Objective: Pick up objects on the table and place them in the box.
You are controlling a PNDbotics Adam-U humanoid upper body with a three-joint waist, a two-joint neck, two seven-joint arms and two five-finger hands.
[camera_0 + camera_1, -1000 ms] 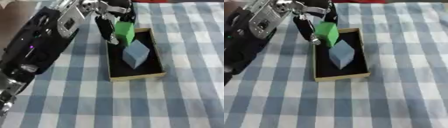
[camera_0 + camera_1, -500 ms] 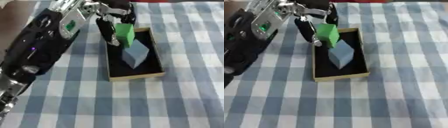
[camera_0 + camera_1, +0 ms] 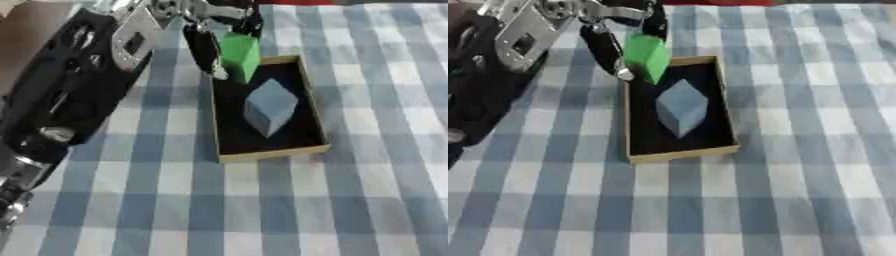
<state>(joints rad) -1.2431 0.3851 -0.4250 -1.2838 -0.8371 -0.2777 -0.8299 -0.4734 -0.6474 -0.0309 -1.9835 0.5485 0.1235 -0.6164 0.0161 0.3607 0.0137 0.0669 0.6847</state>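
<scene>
A shallow box [image 3: 315,131] with tan walls and a black floor lies on the checked cloth near the middle. Inside it stands a pale blue block [image 3: 269,106], flat on one face. My left hand [image 3: 214,20] reaches in from the upper left and is shut on a green block [image 3: 240,56], pinched between thumb and fingers. The green block hangs over the box's far left corner, its lower end close to the rim. My right hand shows in no view.
My black left arm [image 3: 79,90] with silver joints covers the left side of the blue and white checked tablecloth [image 3: 350,200]. A red strip [image 3: 710,2] runs along the far edge.
The hand and green block have barely shifted over the box's far corner. The blue block has not moved.
</scene>
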